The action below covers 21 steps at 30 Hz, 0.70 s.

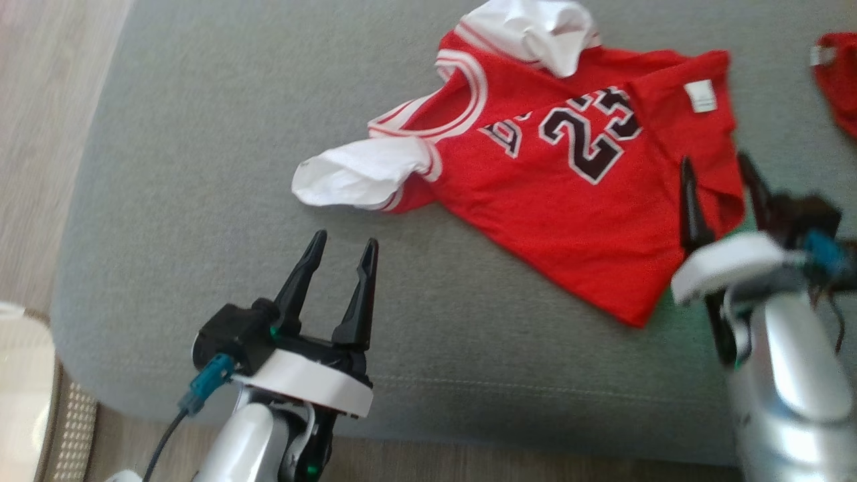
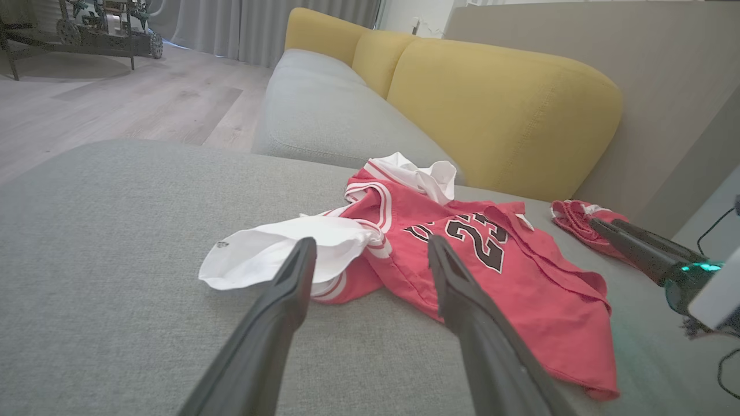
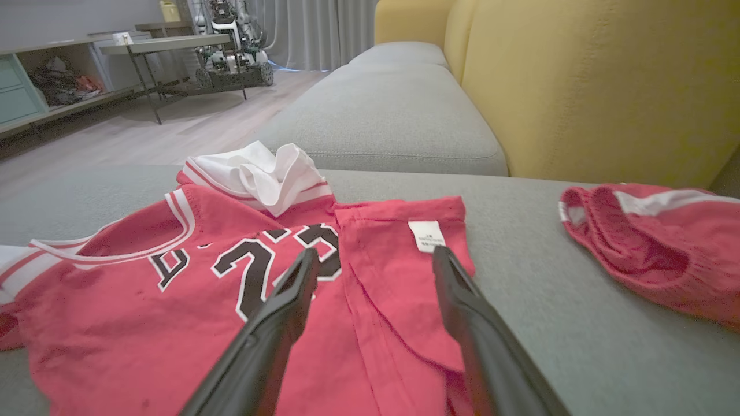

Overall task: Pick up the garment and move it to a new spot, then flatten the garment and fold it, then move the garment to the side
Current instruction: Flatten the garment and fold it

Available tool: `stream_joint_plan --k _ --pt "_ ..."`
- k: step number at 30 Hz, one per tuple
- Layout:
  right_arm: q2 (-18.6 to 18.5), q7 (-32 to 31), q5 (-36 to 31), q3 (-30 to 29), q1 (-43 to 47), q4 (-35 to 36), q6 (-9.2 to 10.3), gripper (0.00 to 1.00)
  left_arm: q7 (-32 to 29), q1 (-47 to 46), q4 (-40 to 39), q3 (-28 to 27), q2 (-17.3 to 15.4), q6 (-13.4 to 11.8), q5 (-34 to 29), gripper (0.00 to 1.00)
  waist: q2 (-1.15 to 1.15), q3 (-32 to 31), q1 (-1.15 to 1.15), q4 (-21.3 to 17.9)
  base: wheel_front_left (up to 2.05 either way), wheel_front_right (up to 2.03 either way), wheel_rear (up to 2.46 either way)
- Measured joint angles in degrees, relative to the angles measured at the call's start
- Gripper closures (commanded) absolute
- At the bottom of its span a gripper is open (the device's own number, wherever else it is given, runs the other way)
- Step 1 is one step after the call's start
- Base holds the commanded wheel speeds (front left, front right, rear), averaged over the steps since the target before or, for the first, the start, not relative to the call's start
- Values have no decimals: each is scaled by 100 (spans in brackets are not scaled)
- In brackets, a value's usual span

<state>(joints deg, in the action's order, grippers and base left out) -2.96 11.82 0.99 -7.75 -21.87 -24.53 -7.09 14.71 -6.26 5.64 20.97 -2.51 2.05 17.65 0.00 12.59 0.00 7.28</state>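
Observation:
The garment is a red jersey with white sleeves and black numbers, lying crumpled on the grey cushion, its right hem folded over so a white label shows. My left gripper stands open near the cushion's front, short of the white sleeve and touching nothing. In the left wrist view that sleeve lies just beyond the left gripper. My right gripper is open over the jersey's folded right edge. In the right wrist view the right gripper hovers above the red cloth, nothing between the fingers.
A second red piece of clothing lies at the cushion's far right, also seen as a red bundle in the right wrist view. Yellow sofa backrests rise behind the cushion. Wood floor runs along the left side.

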Motion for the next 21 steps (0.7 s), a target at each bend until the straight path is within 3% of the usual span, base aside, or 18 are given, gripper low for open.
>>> stream_joint_plan --k 11,21 --pt "-300 -278 -799 -662 -1544 -1429 -1 0 -1 -268 -20 247 5 -5 176 0 0 540 0 616 0 0 0" --pt "-461 -220 -1245 -943 -2124 -2325 -1 0 0 -348 -63 290 4 -54 238 0 0 810 0 938 0 0 0"
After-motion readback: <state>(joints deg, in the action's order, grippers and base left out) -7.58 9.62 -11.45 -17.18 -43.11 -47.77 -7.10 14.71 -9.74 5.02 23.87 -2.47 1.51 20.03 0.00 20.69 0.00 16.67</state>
